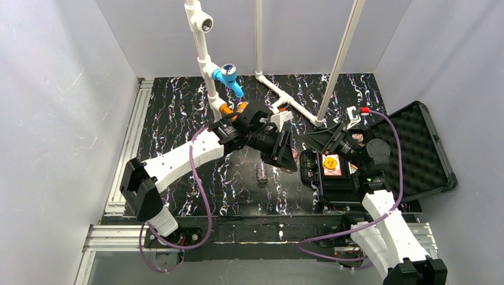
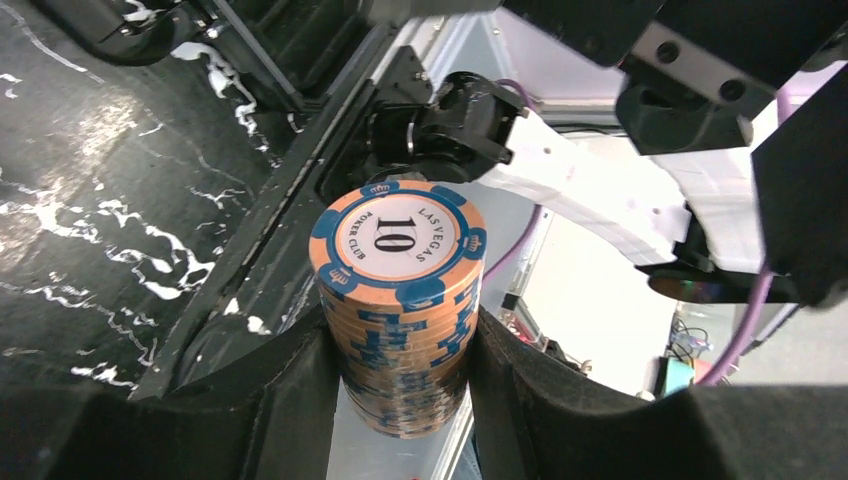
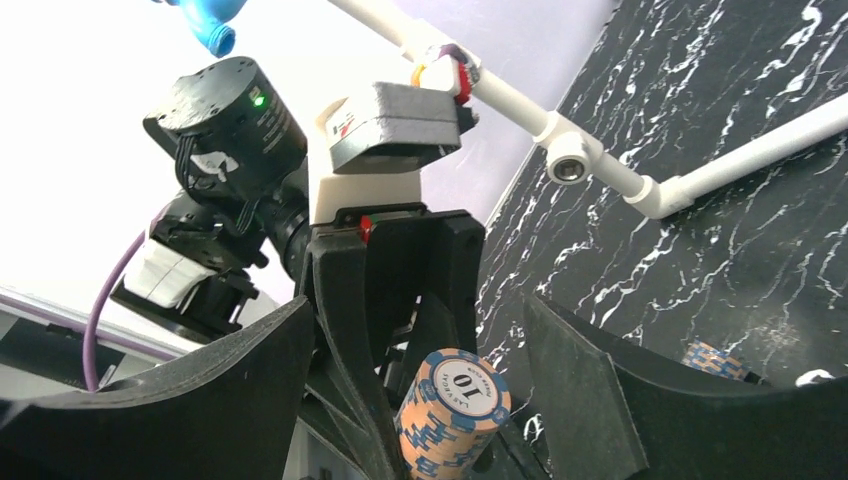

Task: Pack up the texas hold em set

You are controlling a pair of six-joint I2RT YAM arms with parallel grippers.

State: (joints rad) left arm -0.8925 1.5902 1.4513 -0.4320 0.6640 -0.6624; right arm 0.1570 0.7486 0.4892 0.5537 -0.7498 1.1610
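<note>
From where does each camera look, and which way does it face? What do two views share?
Top external: above and behind the bases, looking down on the table and open black case; left arm and right arm show.
Left wrist: on the left arm, looking along the left gripper at the chip stack it holds; own fingers show.
Right wrist: on the right arm, looking past the open right gripper at that stack.
Shared: both wrist views show that stack.

Bright, even light; wrist views' backgrounds blown out white.
</note>
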